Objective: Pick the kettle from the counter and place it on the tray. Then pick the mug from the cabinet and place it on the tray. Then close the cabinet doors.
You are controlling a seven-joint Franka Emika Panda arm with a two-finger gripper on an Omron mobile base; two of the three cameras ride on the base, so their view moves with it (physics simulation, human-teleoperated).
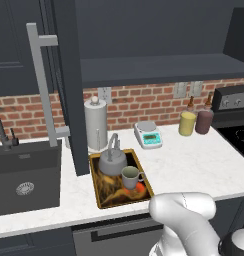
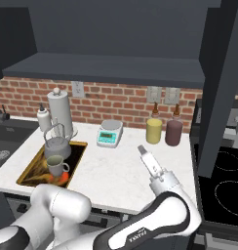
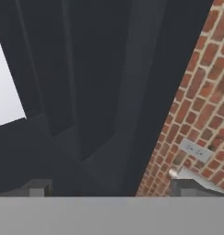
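On the tray (image 1: pixel 100 192), beside the sink (image 1: pixel 24 172) on the counter (image 1: pixel 194 165), stand the kettle (image 1: pixel 112 161) and the mug (image 1: pixel 130 177), touching or nearly so. Above the tray both cabinet doors (image 1: pixel 69 85) stand open. The gripper (image 3: pixel 109 188), jaws wide and empty, faces the cabinet (image 3: pixel 86 82).

A red brick wall (image 1: pixel 144 102) with grey outlets (image 1: pixel 180 90) runs behind the tabletop. A black sink (image 1: pixel 24 175) with a dark tap (image 1: pixel 4 132) sits at its left end, a black stove (image 2: pixel 223 183) at its right.
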